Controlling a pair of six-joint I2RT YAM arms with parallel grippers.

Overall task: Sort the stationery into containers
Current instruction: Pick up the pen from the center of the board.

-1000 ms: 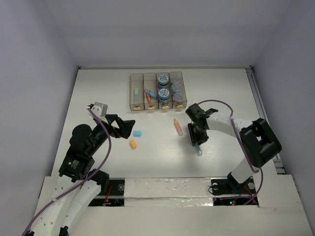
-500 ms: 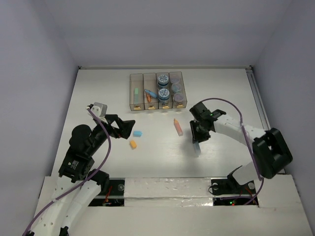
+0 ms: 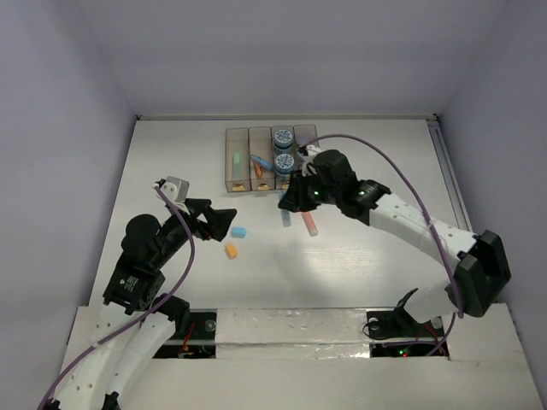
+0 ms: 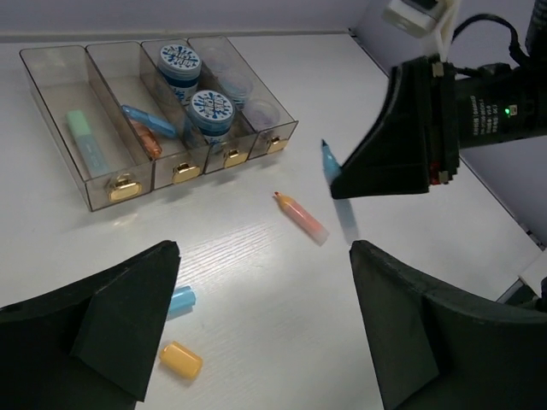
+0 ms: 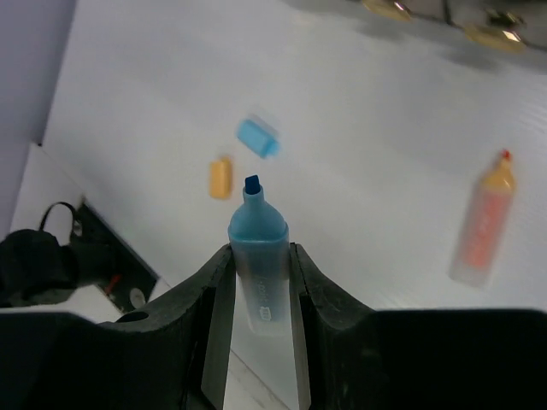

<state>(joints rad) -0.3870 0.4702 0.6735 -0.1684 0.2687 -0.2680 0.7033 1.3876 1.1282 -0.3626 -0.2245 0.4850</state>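
Right gripper (image 5: 259, 254), just in front of the containers (image 3: 232, 139), clamps a blue marker (image 5: 256, 229). Left gripper (image 3: 220, 222), farther in front, stands wide open, empty.

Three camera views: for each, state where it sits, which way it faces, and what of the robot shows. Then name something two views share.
Top external: above, behind the robot, looking down on the table; both arms show.
Left wrist: on the left arm, facing the bins; open left gripper frames it.
Right wrist: looking down past the right gripper, shut on the blue marker.
Shared: the orange marker lies in both wrist views.
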